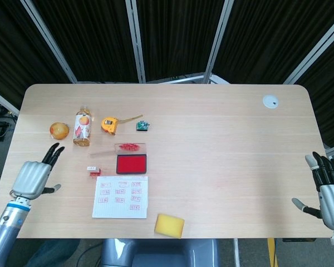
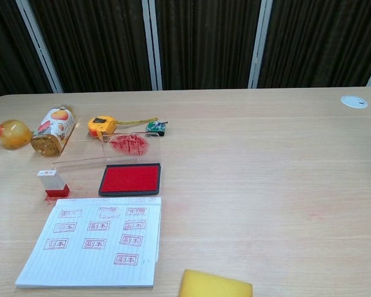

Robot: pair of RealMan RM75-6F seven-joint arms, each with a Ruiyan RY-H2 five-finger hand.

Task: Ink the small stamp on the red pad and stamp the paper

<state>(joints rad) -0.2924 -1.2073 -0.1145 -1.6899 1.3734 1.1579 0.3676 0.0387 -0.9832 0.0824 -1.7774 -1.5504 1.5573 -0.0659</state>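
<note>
Left hand hovers empty, fingers spread, over the worktop; the small white-and-red block stamp stands just right of it, beside the red ink pad and lined paper. Right hand empty, fingers apart, far right.

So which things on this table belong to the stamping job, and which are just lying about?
Job: stamp, red pad, paper, left hand.

Lying about: bottle, tape measure, orange ball, yellow sponge, small green part, white disc.
</note>
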